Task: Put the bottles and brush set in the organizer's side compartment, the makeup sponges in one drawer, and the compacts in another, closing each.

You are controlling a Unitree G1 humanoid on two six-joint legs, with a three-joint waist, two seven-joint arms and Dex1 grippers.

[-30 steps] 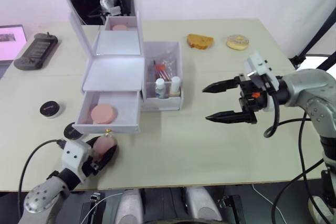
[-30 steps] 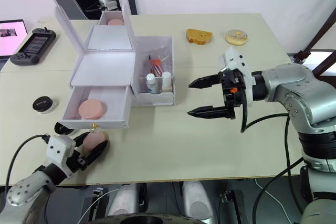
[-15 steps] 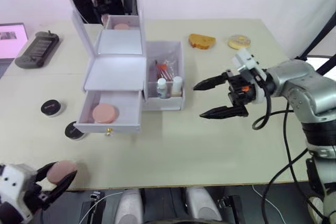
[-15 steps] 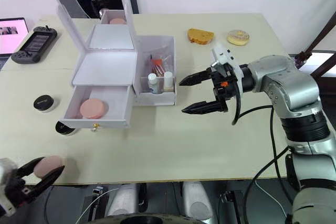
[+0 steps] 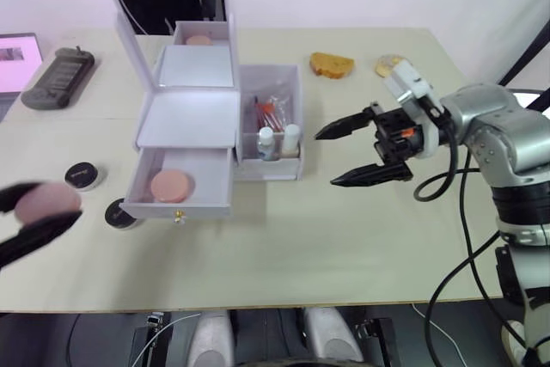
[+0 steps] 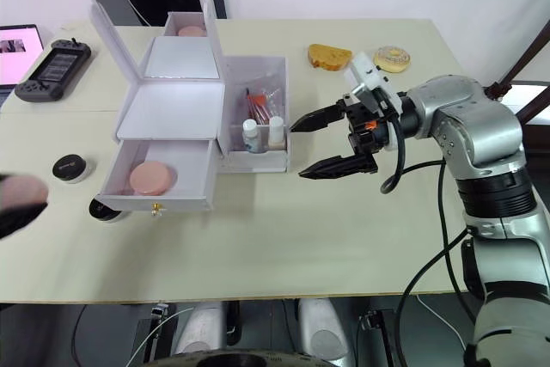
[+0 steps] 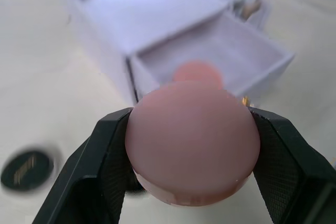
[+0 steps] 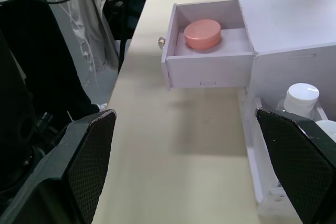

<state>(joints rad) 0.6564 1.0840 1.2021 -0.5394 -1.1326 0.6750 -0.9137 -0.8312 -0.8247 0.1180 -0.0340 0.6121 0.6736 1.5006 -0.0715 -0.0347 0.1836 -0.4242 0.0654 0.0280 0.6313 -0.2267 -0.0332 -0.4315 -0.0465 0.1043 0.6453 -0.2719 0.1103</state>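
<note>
Left gripper [image 7: 191,145] clenched on a pink sponge [image 7: 192,140], near the bench's left edge. Open drawer [image 5: 179,188], already holding one sponge [image 5: 169,185], lies just right of it, toward the organizer [image 5: 189,118]. Right gripper [image 5: 351,154] released, empty, right of the side compartment [image 5: 270,126].
</note>
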